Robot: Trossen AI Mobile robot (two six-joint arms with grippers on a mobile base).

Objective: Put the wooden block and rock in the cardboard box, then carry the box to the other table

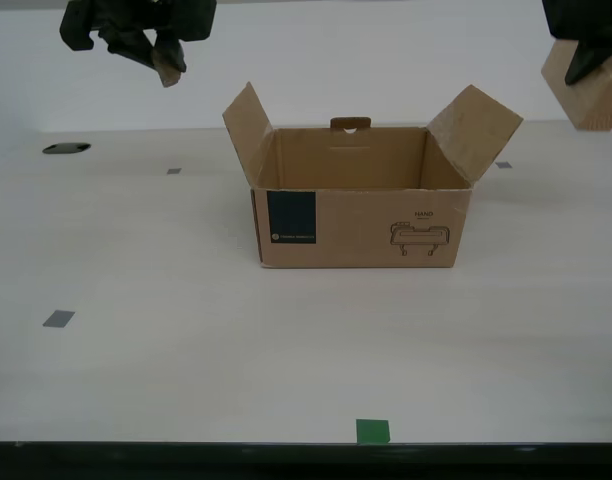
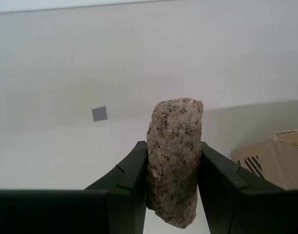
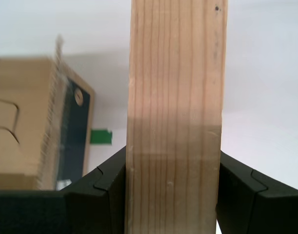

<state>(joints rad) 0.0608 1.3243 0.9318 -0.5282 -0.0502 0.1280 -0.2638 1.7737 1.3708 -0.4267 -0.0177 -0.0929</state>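
Counter [image 1: 286,350]: smooth off-white surface with small grey squares and a green tape mark at the exterior view's 6 o'clock edge.
Cardboard box [image 1: 361,228]: stands on the counter at the exterior view's centre, flaps open, teal label panel and line drawing facing the camera.
Wooden block [image 3: 176,117]: off the counter at the exterior view's 2 o'clock, above and beside the box, clamped in the first end effector [image 3: 172,195].
Rock [image 2: 175,161]: aloft at the exterior view's 11 o'clock, gripped by the second end effector [image 2: 171,192].
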